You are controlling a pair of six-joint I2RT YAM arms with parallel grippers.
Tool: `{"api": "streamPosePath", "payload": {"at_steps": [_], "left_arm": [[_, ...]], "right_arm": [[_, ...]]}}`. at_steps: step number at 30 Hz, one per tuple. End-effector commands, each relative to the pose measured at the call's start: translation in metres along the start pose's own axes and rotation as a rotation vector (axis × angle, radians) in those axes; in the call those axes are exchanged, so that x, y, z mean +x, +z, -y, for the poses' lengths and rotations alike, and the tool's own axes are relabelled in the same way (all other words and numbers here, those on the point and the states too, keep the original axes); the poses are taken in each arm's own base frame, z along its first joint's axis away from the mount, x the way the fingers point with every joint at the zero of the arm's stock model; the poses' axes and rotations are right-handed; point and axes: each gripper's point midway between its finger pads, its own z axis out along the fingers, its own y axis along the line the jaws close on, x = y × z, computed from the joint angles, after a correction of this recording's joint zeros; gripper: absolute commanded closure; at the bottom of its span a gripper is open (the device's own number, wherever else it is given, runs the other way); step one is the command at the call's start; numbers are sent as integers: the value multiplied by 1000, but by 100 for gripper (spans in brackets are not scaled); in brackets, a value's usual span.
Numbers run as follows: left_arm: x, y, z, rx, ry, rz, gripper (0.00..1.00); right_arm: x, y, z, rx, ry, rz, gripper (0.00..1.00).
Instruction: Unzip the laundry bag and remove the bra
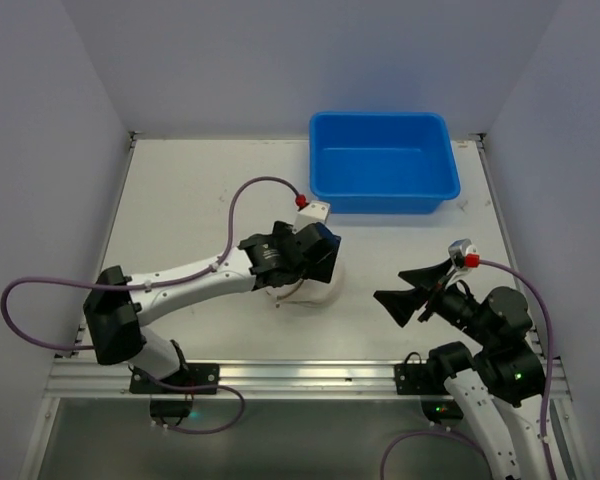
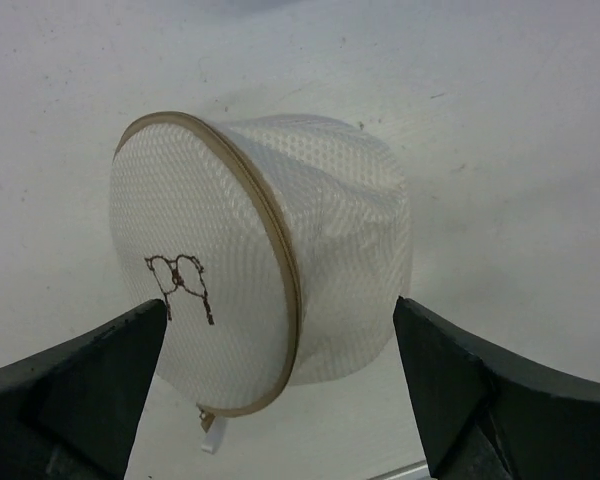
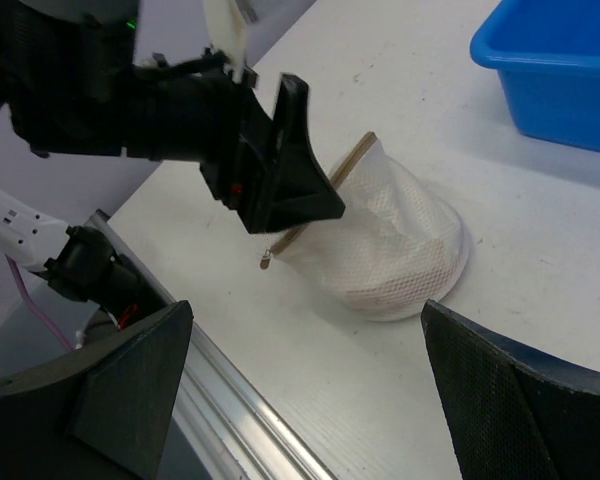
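The laundry bag (image 2: 320, 230) is a white mesh drum with a tan zipper band (image 2: 270, 230) and a small bra outline (image 2: 180, 282) on its round top. It lies tilted on the table, its top facing my left gripper. A white zipper pull (image 2: 208, 432) hangs at the rim's low end. My left gripper (image 2: 280, 310) is open, with one finger on each side of the bag and neither visibly touching it. It also shows in the top view (image 1: 318, 252), over the bag (image 1: 318, 292). My right gripper (image 3: 305, 320) is open and empty, right of the bag (image 3: 400, 240). The bag is zipped and I cannot make out the bra.
A big blue plastic tub (image 1: 382, 160) stands at the back right of the white table (image 1: 190, 210); its corner shows in the right wrist view (image 3: 550, 70). An aluminium rail (image 1: 300, 375) runs along the table's near edge. Grey walls close in the sides and back.
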Motion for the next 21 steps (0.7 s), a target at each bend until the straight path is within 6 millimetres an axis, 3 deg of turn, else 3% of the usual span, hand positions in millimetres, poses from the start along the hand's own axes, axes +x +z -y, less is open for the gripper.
{"api": "streamPosePath", "payload": {"at_steps": [1,6,7,9,12,15,17,18,20,21], "left_arm": [[-50,-60,-7,91,-205,153,0],[-23,-74,-49,53,-357,198,0],[-8,-73,-59,49,-399,189,0],[18,-68,-68,71,-434,164,0],[30,-62,-66,139,-538,169,0],[57,-43,-73,179,-651,173,0],[64,-35,-78,189,-685,176,0],[75,-24,-90,164,-716,166,0],[74,-14,-98,184,-766,183,0],[83,-5,-105,191,-795,159,0]], "right_arm": [[-6,-1,-1,11,2,16,1],[-3,0,1,14,19,12,1],[-2,1,0,5,24,6,1],[0,3,-1,-7,36,3,1],[1,4,-4,-27,47,-3,1],[3,6,-3,-31,53,-8,1],[5,7,-3,-35,57,-14,1],[6,7,-3,-34,57,-16,1],[7,6,-2,-31,56,-18,1],[7,6,-1,-28,56,-19,1]]}}
